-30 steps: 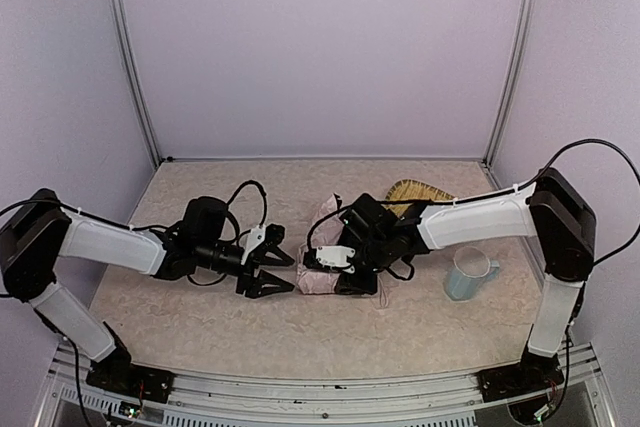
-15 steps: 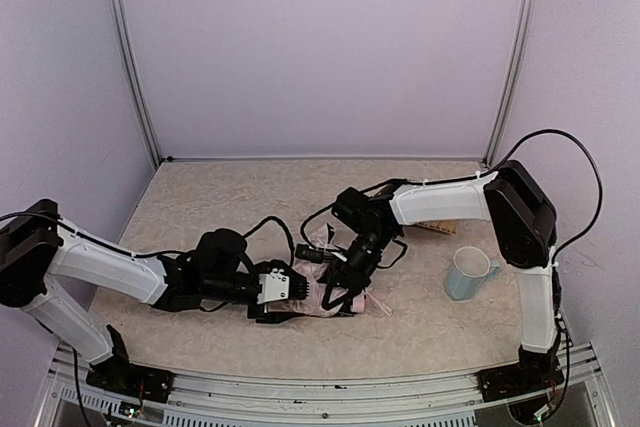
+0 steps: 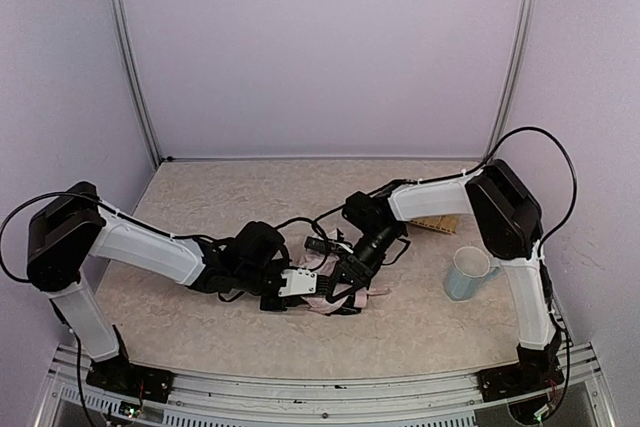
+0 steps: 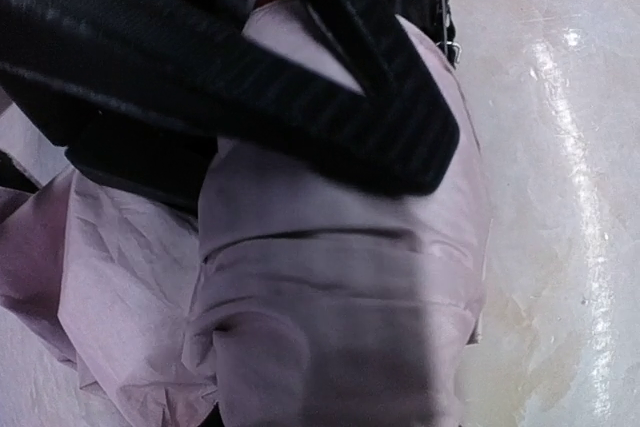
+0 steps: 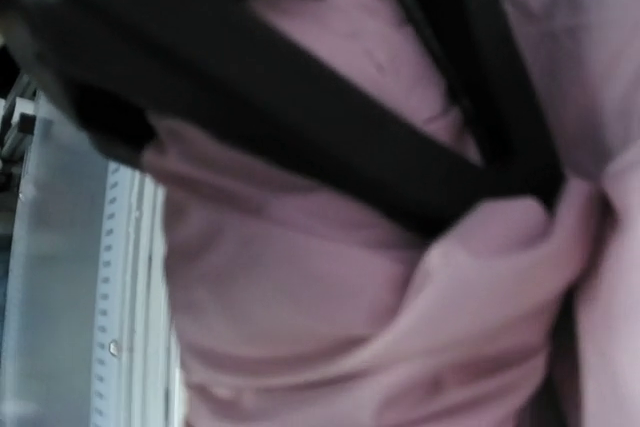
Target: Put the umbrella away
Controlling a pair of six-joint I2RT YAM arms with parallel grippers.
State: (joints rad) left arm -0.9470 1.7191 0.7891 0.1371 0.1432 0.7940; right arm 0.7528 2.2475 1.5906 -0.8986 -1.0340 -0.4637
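The overhead view alone shows the mug (image 3: 468,273) right of the umbrella (image 3: 365,293).

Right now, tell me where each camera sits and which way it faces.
Top camera: above and behind the arm bases, looking down on the table; both arms show, left gripper and right gripper meeting at the umbrella.
Left wrist camera: on the left arm, close over the umbrella; its own black fingers cross the frame.
Right wrist camera: on the right arm, close against the umbrella; its own fingers show.
Shared: all three see the pink umbrella.
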